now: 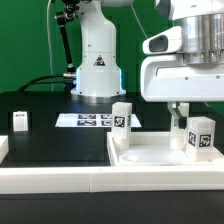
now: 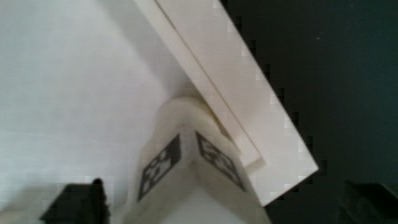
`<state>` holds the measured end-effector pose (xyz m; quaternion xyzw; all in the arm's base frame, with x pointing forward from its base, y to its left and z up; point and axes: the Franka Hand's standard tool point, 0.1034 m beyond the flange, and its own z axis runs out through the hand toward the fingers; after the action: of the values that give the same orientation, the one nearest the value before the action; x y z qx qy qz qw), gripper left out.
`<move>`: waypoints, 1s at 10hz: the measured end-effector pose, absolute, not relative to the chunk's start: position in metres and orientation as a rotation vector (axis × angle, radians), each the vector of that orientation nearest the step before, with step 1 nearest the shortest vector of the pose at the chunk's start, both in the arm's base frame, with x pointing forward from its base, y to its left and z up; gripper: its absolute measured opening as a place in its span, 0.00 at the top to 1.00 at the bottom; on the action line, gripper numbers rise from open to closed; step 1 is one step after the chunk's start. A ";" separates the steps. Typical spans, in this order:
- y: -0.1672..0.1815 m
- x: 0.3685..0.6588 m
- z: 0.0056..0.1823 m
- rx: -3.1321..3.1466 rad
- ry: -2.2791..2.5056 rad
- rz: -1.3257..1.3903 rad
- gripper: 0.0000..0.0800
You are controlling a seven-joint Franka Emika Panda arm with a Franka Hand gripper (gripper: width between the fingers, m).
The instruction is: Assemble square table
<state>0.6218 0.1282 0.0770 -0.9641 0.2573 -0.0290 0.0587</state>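
**Gripper open above the right leg peg, square top at the front**

Your gripper [image 1: 183, 116] hangs over the corner of the square top [image 1: 160, 156] on the exterior view's right, just beside the right leg peg [image 1: 201, 136]. That peg stands upright on the top with its tag facing the camera.

In the wrist view the gripper [image 2: 228, 208] is spread. One dark fingertip [image 2: 75, 203] sits clear of the peg [image 2: 187, 162] with a gap between them, and the other is hard to pick out against the dark background. So read the gripper as released, with nothing grasped. The peg shows two tagged faces there, close against the raised rim of the square top [image 2: 71, 80].

The left leg peg [image 1: 122, 117] also stands upright, on the far corner of the top on the exterior view's left, well apart from the gripper.

A third leg peg [image 1: 20, 121] stands alone on the black table [image 1: 50, 142], far off on the exterior view's left.

The marker board [image 1: 88, 120] lies flat between that peg and the top, in front of the robot base [image 1: 97, 62]. The white rail [image 1: 50, 178] runs along the table's near edge.
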 end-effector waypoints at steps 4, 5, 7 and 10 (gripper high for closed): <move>0.125 0.622 0.077 -3.028 0.424 -0.109 0.19; 0.124 0.622 0.078 -3.070 0.266 -0.103 0.19; 0.119 0.626 0.081 -3.102 0.017 -0.112 0.19; 0.114 0.627 0.081 -3.101 -0.177 -0.120 0.19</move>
<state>0.6274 0.1142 0.0813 -0.9975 -0.0568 -0.0386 0.0165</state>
